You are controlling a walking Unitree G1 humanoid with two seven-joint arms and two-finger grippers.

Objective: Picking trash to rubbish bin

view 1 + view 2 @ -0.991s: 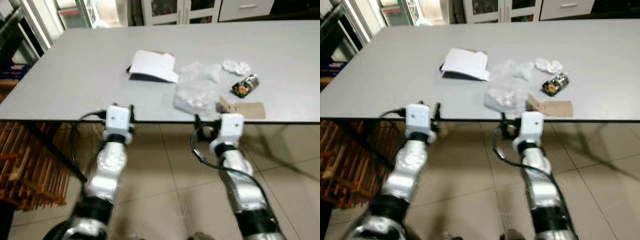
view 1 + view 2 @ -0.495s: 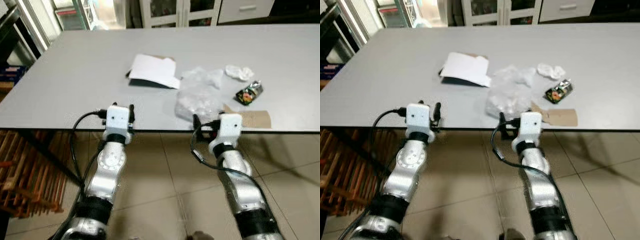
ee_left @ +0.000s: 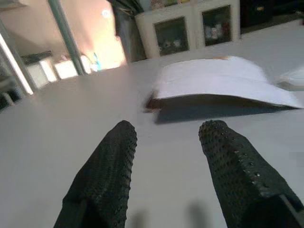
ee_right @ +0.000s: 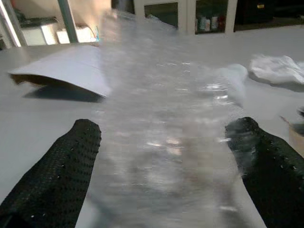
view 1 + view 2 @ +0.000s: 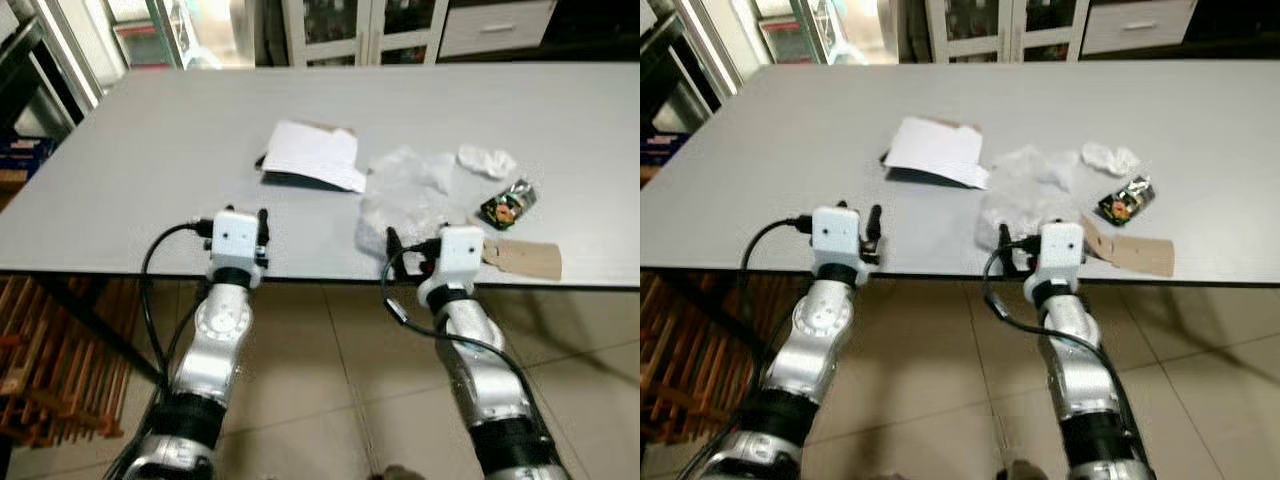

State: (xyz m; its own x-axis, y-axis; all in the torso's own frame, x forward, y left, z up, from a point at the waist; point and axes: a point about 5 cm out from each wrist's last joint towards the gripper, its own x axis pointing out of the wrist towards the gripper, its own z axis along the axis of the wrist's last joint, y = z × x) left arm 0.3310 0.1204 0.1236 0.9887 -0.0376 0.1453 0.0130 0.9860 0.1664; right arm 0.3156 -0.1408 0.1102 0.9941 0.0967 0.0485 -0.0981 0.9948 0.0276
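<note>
Grey bench (image 5: 150,150) carries the trash, all in its near-centre to right portion.

Items on bench:
- White folded card (image 5: 312,155), lying flat, curved edge lifted over a dark underside.
- Crumpled clear plastic bag (image 5: 408,190), at 3 o'clock of the card, near the bench's front edge.
- White crumpled tissue (image 5: 486,159), at 2 o'clock of the bag.
- Small dark snack wrapper (image 5: 507,205), at 5 o'clock of the tissue.
- Brown cardboard piece (image 5: 524,257), at 6 o'clock of the wrapper, right at the bench's front edge.

Left gripper (image 3: 166,137): at the bench's front edge, at 7 o'clock of the card. Fingers spread, nothing between them, card lying well ahead.

Right gripper (image 4: 168,137): at the front edge, at 6 o'clock of the bag. Released, fingers (image 4: 71,152) wide apart, bag standing in the gap between them. Contact with the plastic: cannot tell.

Tiled floor (image 5: 330,380) below; wooden rack (image 5: 50,380) at 9 o'clock of the left arm, under the bench.
</note>
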